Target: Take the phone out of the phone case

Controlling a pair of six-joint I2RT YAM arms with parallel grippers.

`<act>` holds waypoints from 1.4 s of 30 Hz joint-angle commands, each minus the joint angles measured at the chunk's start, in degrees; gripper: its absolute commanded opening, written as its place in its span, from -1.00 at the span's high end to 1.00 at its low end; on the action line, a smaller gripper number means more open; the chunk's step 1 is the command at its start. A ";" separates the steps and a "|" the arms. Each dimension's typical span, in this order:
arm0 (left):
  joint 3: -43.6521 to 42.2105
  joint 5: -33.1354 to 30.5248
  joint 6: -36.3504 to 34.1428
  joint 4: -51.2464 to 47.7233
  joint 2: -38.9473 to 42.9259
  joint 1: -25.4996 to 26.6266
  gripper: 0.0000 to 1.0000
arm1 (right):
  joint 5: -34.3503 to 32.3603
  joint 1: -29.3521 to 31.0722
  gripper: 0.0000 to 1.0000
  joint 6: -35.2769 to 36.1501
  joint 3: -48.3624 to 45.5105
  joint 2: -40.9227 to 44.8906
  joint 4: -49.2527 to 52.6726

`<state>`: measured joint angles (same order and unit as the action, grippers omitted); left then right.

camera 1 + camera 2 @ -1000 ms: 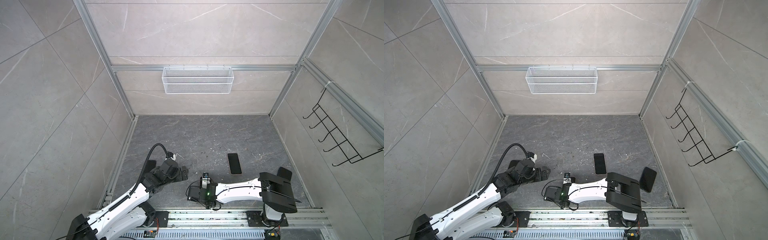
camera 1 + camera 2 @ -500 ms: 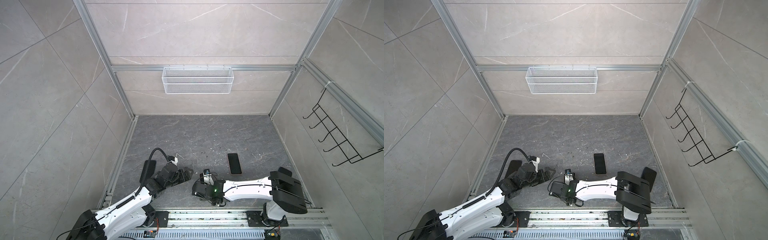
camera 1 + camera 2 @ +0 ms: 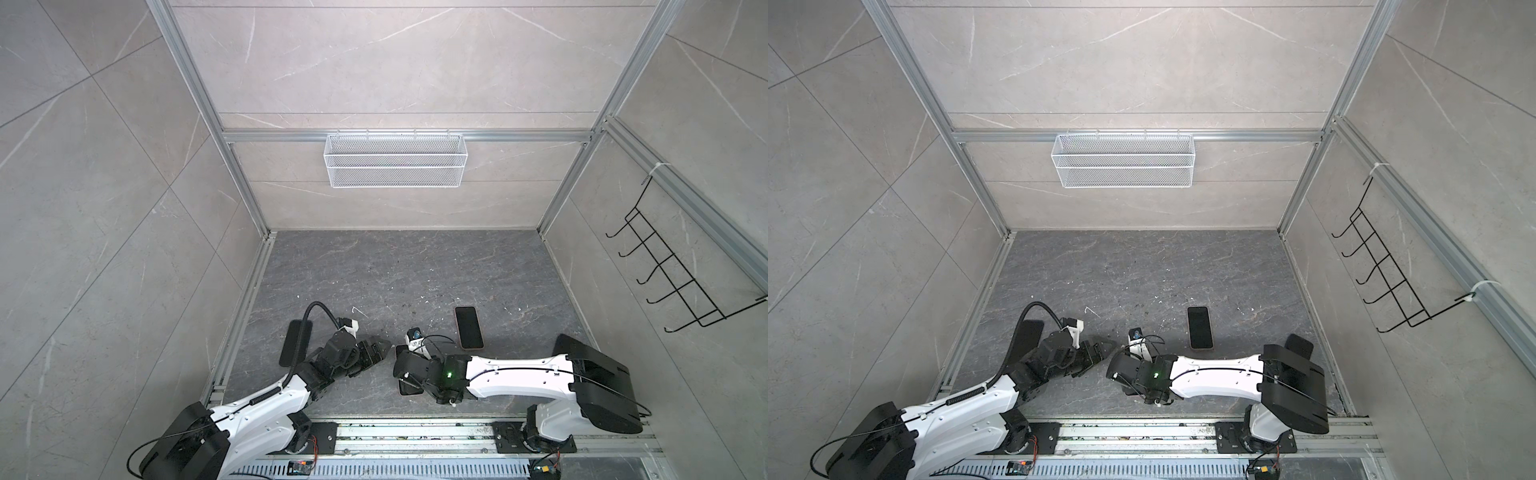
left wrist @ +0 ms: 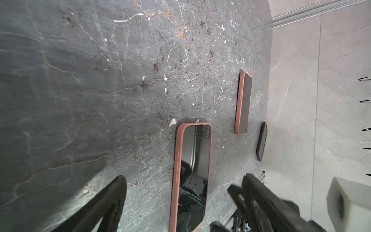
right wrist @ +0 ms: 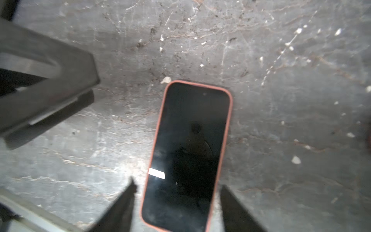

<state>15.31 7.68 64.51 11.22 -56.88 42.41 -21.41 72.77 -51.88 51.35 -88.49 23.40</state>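
Approach stage of phone removal, read from the near rail outward. Nearest, at 6 o'clock on the counter (image 3: 395, 270), the phone (image 5: 188, 140) lies screen up, fully seated in its pink phone case (image 4: 176, 164). My right claw (image 5: 177, 183) hangs low over the phone's near end, fingers spread to either side of the case's long edges. The right wrist view shows no contact, though the margin is slim. At about 9 o'clock from the phone, near it but apart, my left claw (image 4: 183, 178) is likewise spread wide and empty.

By my judgement nothing is gripped, so the step in hand is positioning for a first hold. The next move calls for one claw to pinch or pin the case rim while the other works the phone's edge free. The fingers should land on the rim, not the glass.

Farther out, at 1 o'clock, a second cased phone (image 3: 468, 327) lies flat, well apart. A black slab (image 3: 295, 343) lies at 10 o'clock. Farthest, at 12 o'clock, a wire basket (image 3: 394, 160) hangs on the wall.
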 commanded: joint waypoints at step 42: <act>4.94 -7.02 -4.23 -9.60 2.72 2.32 -0.87 | 11.76 -1.80 -0.18 -2.26 6.95 -14.35 9.35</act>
<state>18.06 2.02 61.28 1.21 -53.80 44.38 -10.63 71.20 -54.63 59.00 -100.95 32.12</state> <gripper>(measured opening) 0.937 0.766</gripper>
